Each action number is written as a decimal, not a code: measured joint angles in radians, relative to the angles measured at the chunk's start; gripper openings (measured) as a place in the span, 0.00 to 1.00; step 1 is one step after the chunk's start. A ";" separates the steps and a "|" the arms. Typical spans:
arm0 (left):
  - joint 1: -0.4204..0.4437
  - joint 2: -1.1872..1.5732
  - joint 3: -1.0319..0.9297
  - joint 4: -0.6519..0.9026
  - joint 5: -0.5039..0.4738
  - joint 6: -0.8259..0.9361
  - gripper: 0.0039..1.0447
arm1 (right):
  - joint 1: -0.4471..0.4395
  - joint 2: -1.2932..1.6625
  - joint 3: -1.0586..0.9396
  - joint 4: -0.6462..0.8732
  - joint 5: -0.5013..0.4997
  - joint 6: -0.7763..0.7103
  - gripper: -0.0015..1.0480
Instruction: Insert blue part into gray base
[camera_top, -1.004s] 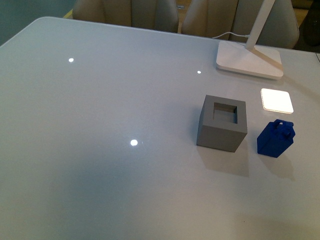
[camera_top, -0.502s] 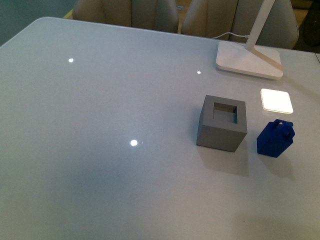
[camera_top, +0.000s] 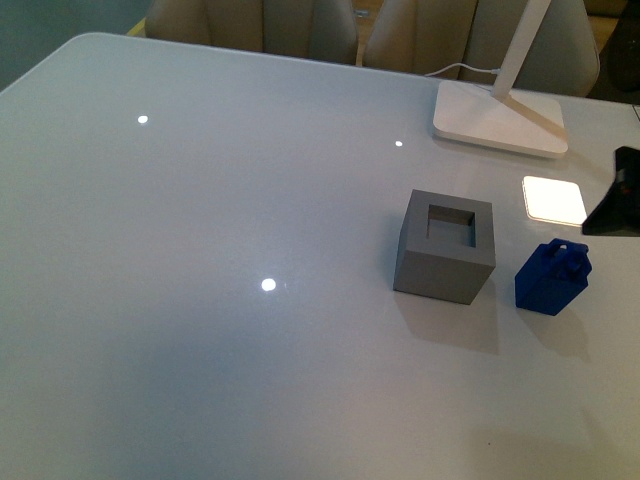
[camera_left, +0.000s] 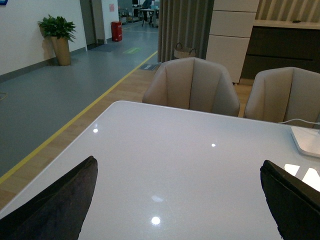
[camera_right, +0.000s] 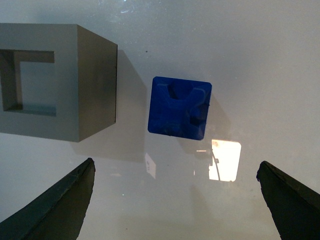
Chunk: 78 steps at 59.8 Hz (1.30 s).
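The gray base stands on the white table, its square hole facing up and empty. The blue part stands upright just to its right, a small gap between them. A dark piece of my right gripper shows at the right edge, above the blue part. In the right wrist view the right gripper is open and empty, looking down on the blue part and the gray base. My left gripper is open and empty over bare table, away from both objects.
A white lamp base with its cable stands at the back right, and it also shows in the left wrist view. The lamp's bright reflection lies behind the blue part. Beige chairs line the table's far edge.
A dark piece of my right gripper has come into the front view at the right edge. The gray base and blue part have not moved.
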 joint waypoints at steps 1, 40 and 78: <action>0.000 0.000 0.000 0.000 0.000 0.000 0.93 | 0.005 0.015 0.010 -0.002 0.002 0.003 0.91; 0.000 0.000 0.000 0.000 0.000 0.000 0.93 | 0.011 0.274 0.202 -0.040 0.029 0.055 0.91; 0.000 0.000 0.000 0.000 0.000 0.000 0.93 | 0.027 0.365 0.298 -0.080 0.032 0.084 0.73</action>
